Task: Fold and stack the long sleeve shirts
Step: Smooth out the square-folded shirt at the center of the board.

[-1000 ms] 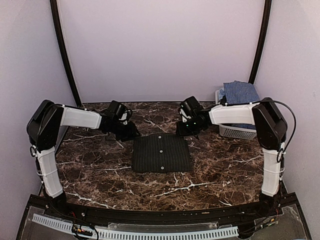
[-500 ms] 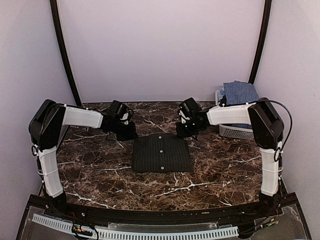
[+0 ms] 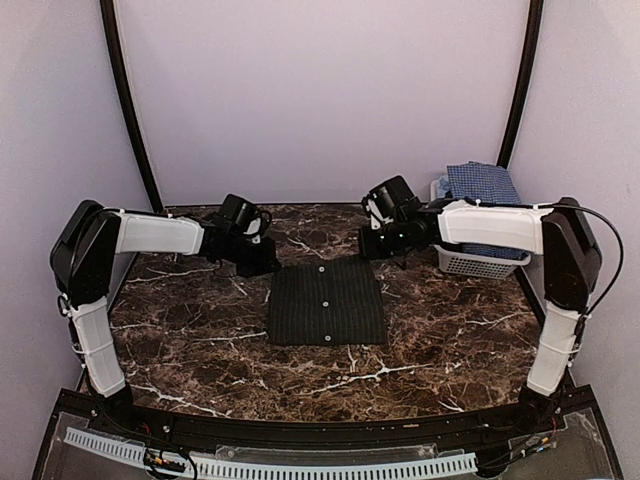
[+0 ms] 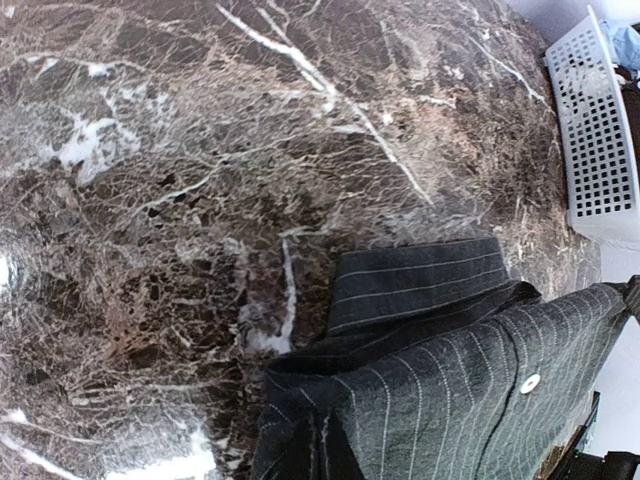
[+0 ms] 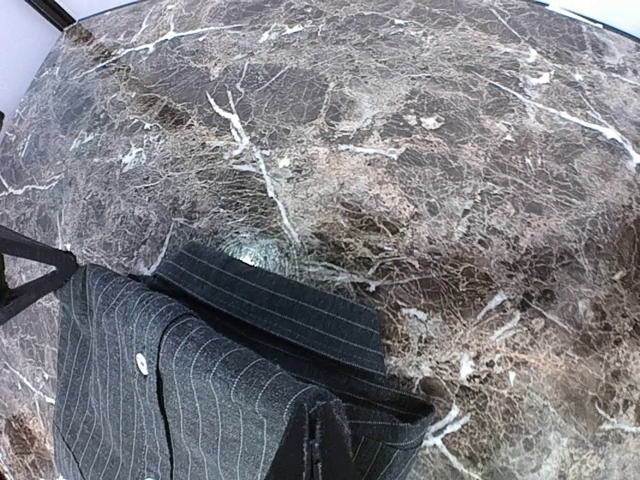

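Observation:
The black pinstriped shirt (image 3: pixel 327 303) lies folded in a rectangle at the table's middle, three white buttons down its front. My left gripper (image 3: pixel 267 262) is at its far left corner, and in the left wrist view the cloth (image 4: pixel 430 400) gathers into a pinch at the bottom edge. My right gripper (image 3: pixel 380 250) is at the far right corner, where the cloth (image 5: pixel 200 380) is pinched the same way. My fingers are visible against the fabric in both wrist views. The blue-and-white check shirt (image 3: pixel 482 185) sits heaped in the basket at the back right.
The white slatted basket (image 3: pixel 476 263) stands at the back right of the dark marble table (image 3: pixel 180 330), close to my right forearm. It also shows in the left wrist view (image 4: pixel 600 140). Black frame poles rise at the back corners.
Both grippers have drawn the shirt's far edge a little toward the back. My right arm's elbow has swung out to the right and its gripper has risen slightly.

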`<state>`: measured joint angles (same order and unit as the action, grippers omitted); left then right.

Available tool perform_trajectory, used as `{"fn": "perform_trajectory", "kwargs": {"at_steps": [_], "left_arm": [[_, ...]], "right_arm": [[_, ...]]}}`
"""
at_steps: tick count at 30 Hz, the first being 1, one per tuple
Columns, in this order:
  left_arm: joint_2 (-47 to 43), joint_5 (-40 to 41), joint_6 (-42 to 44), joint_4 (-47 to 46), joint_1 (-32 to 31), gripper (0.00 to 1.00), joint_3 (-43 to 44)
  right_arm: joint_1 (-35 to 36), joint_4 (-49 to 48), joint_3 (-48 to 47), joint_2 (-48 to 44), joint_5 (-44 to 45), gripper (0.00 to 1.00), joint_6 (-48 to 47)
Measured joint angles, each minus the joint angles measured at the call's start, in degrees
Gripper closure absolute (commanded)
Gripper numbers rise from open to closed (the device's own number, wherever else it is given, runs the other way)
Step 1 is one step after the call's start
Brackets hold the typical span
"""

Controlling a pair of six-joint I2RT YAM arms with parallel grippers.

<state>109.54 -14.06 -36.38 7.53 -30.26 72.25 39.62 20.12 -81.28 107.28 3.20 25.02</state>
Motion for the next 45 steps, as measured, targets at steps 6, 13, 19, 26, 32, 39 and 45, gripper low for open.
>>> {"fn": "perform_trajectory", "kwargs": {"at_steps": [6, 13, 19, 26, 32, 39, 45], "left_arm": [[-2.56, -0.02, 0.17, 0.02, -0.87, 1.00, 0.72], [-2.73, -0.28, 0.81, -0.17, -1.84, 1.00, 2.05], [-0.48, -1.36, 1.29, -0.72, -2.45, 1.00, 5.18], [4.35, -2.40, 1.42, -1.64, -3.74, 1.00, 8.39], [6.64, -2.58, 1.44, -1.66, -4.39, 1.00, 9.40], [6.93, 0.72, 1.03, 0.68, -4.37, 1.00, 10.97], [6.93, 4.02, -0.09, 2.62, -4.02, 1.00, 11.26]], "right_arm": [[0.48, 0.15, 3.89, -3.85, 1.36, 1.00, 1.20], [0.52, 0.35, 7.91, -6.62, 3.96, 1.00, 2.45], [0.07, -0.02, 12.92, -6.67, 6.03, 1.00, 4.22], [-1.22, -2.10, 18.10, -4.61, 5.60, 1.00, 6.19], [-1.40, -5.20, 20.22, -1.95, 3.74, 1.00, 7.02], [-1.42, -5.81, 12.55, 4.02, 2.38, 1.00, 4.83], [-1.42, -1.42, 1.22, 8.28, 2.71, 1.00, 1.62]]}}
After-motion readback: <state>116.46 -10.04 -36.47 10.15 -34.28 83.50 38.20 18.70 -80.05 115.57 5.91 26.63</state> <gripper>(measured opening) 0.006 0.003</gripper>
